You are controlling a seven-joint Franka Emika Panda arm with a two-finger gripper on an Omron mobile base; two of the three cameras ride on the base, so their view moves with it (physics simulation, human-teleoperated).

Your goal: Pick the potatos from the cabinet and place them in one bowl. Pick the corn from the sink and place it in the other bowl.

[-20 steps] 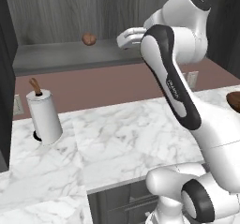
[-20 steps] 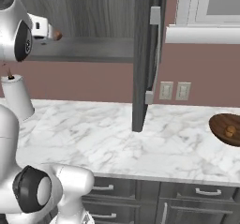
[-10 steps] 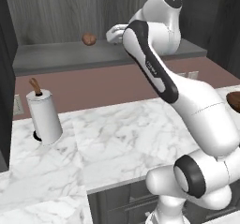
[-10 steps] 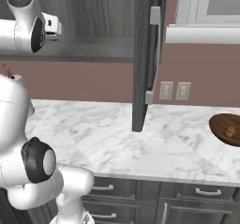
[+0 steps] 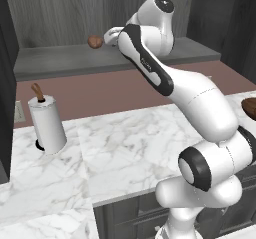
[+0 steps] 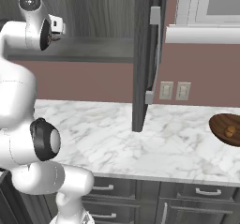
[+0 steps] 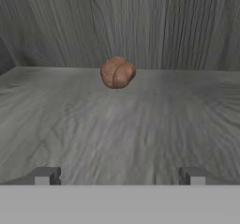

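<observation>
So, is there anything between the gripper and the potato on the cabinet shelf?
No. In the hand view only bare grey shelf lies between the open gripper and the potato.

potato point(image 5: 95, 41): on cabinet point(image 5: 75, 60) shelf | claw point(image 5: 107, 34): just beside it | paper towel roll point(image 5: 47, 124): on counter point(image 5: 130, 143)

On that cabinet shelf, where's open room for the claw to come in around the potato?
The shelf is bare between the open claw and the reddish-brown potato, and to both sides of the potato. It is tight only behind it, where the potato sits close to the wood-grain back wall. In the left base view, the shelf runs free leftward.
</observation>
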